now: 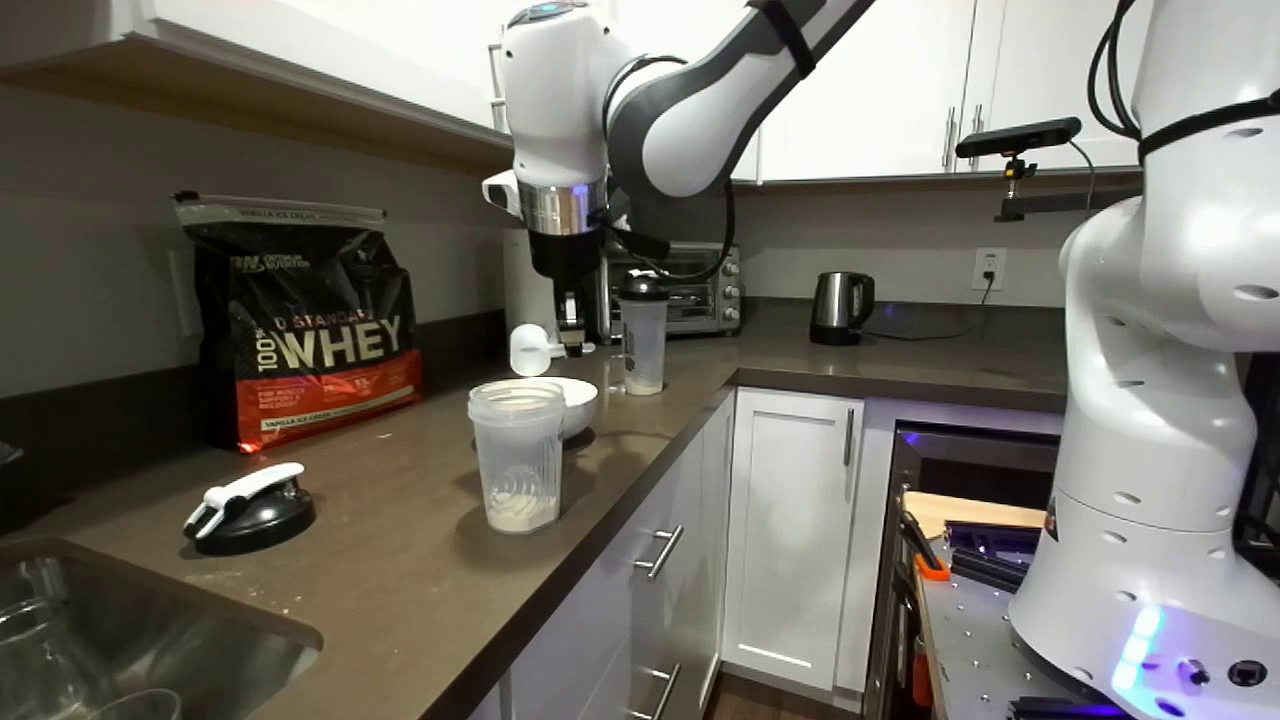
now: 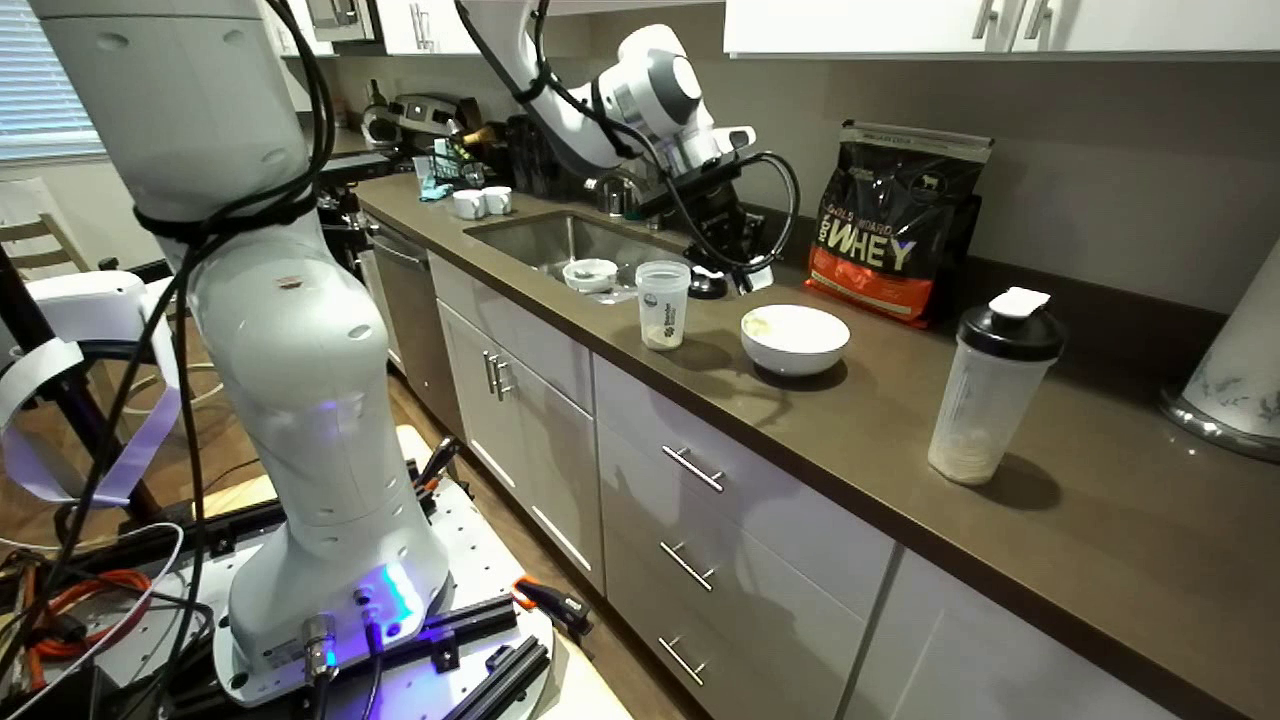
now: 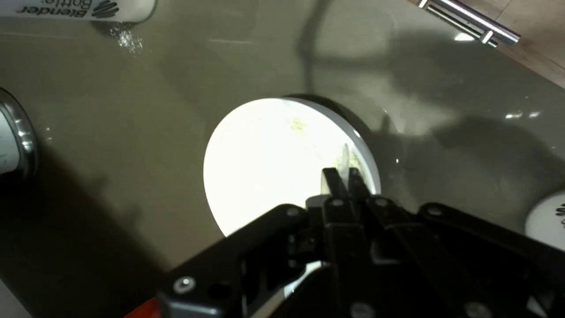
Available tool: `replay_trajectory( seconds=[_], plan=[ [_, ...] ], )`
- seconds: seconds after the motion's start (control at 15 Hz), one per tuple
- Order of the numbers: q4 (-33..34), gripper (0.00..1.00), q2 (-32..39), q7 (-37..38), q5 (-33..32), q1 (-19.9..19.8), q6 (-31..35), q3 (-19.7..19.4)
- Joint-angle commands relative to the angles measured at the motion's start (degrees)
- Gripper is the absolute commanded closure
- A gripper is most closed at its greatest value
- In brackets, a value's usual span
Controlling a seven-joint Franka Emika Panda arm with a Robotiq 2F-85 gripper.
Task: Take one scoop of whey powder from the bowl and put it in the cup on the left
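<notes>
- Farthest left in an exterior view, the black shaker lid (image 1: 258,512) rests loose on the countertop (image 1: 400,540); no uncapping is called for.
- Beyond it the Optimum Nutrition whey bag (image 1: 315,330) stands upright; it should need no handling.
- The open translucent shaker cup (image 1: 516,435) comes next, upright, left of the white bowl (image 1: 580,410) in both exterior views, hence most likely the target. Whey powder (image 1: 520,510) lies at its bottom. For the pour, bring the head of the measuring scoop (image 1: 530,350) fully inside the rim before turning the wrist.
- That scoop hangs in the air above the bowl, its head to the left of the gripper (image 3: 343,173). Whether it carries powder cannot be told; if it does, move it level and slowly.
- The gripper has its jaws clenched on the scoop's handle, a sliver of it poking out past them in the wrist view. So thin a handle may well twist under load; press lightly.
- Inside the bowl, pale yellowish powder shows. The step in hand looks like filling the scoop: dip with its mouth leading, sweep along the curved side, check the head is level, then lift straight up past the rim.
- Rightmost of these, the closed BlenderBottle shaker (image 1: 644,340) is capped and likely not the target; swing the load away from it.
</notes>
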Motion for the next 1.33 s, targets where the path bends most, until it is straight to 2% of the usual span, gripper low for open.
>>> replay_trajectory(
  seconds=[0.0,0.27,0.47,0.87,1.27],
  plan=[
    [6.2,0.99,4.9,-1.5,3.8,-1.1,-3.2,-1.6],
    [11.1,0.99,8.6,-3.1,8.7,-1.7,-6.5,-3.2],
    [13.3,0.99,10.5,-3.2,9.9,-1.6,-8.6,-3.9],
    [14.2,0.99,12.1,-4.0,10.8,-1.6,-10.7,-4.0],
    [15.5,0.99,13.7,-6.8,14.7,-2.3,-12.9,-4.6]
  ],
)
